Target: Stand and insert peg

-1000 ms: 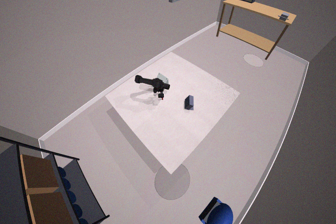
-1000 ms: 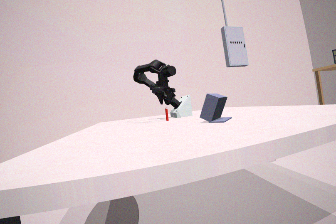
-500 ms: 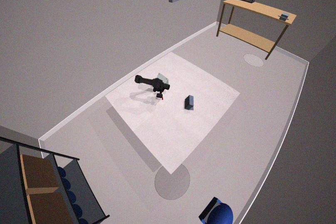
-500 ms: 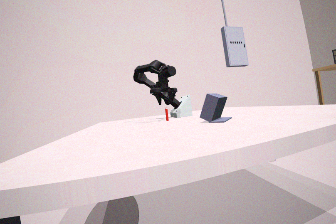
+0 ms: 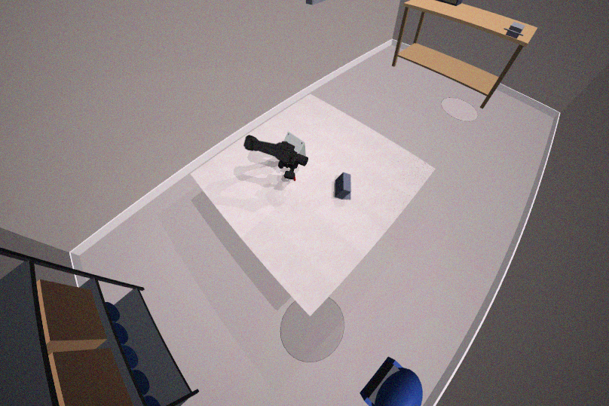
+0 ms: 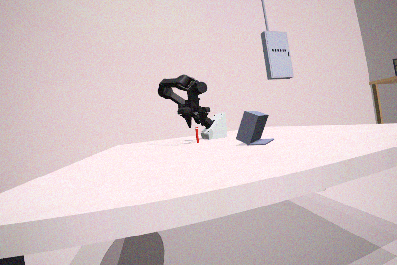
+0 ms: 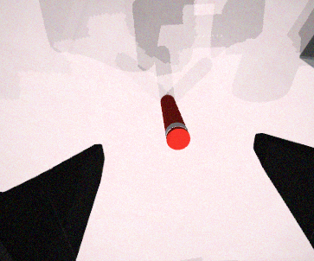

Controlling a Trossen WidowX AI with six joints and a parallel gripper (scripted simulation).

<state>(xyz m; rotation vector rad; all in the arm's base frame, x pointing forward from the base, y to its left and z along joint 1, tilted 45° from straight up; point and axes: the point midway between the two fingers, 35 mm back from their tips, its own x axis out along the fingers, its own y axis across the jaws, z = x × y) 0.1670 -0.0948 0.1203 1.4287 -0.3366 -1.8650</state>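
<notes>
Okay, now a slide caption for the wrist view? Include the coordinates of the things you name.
Open gripper [image 7: 179, 146] above the upright red peg [image 7: 171, 113], its white-banded end up, seen from the wrist.

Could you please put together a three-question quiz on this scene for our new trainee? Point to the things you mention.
1. True or false: the red peg [image 5: 294, 178] [image 6: 197, 135] [image 7: 173, 118] is lying flat on the table.
2. Multiple choice: the jaws are (a) closed on the peg, (b) open with nothing between them, (c) closed on nothing.
3. Fill in the blank: the peg's white band is near its ____ end (upper or lower).

Key: 1. false; 2. b; 3. upper
</notes>
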